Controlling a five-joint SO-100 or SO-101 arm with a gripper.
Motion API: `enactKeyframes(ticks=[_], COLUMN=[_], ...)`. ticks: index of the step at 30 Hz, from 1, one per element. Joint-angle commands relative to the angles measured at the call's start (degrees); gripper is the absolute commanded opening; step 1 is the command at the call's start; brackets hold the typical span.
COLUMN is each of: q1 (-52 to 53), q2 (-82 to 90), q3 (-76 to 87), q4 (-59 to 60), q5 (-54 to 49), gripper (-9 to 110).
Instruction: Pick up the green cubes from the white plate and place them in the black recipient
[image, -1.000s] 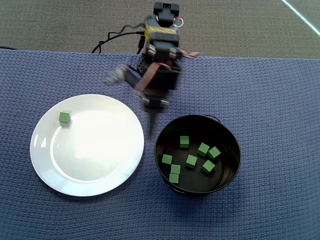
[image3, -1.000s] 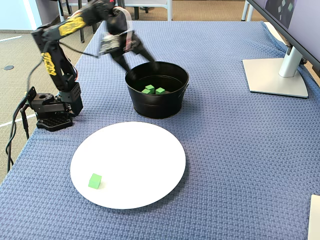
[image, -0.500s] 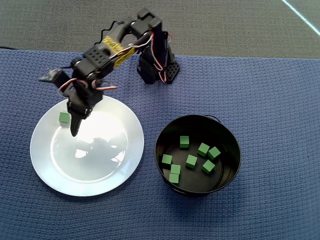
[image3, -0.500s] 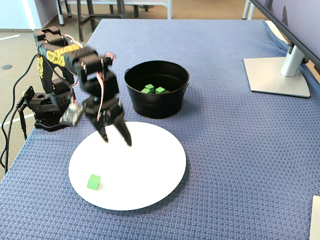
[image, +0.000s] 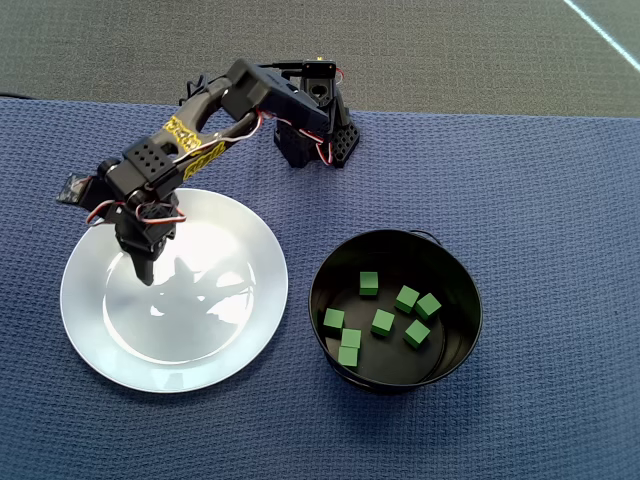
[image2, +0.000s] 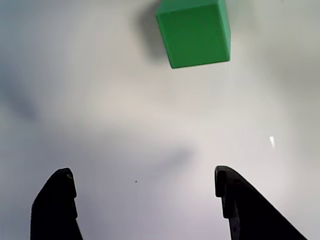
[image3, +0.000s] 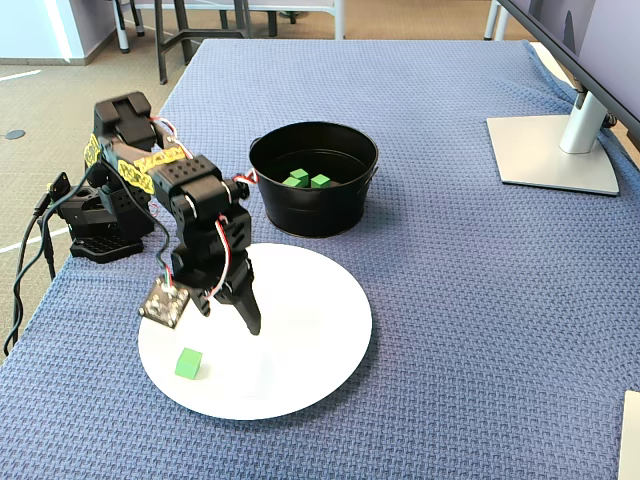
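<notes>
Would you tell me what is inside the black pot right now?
The overhead view shows eight green cubes on the black pot's floor. In the fixed view its near wall hides all but three.

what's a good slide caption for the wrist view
Open gripper hovering above the white plate, lined up toward one green cube.

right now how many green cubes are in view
9: eight in the black pot, e.g. one, and one on the white plate at. The pot wall could hide more.
</notes>
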Motion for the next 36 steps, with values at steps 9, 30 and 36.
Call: enactKeyframes(ticks=[9,30,36], q1=[-1.93,2.29,4.04], q2=[-9.67,2.9,4.57], q3=[-14.68,-7.21,-5.8], q4=[12.13,23.64,23.55], q5=[-2.99,-6.94,-7.56], gripper=[30,28,26])
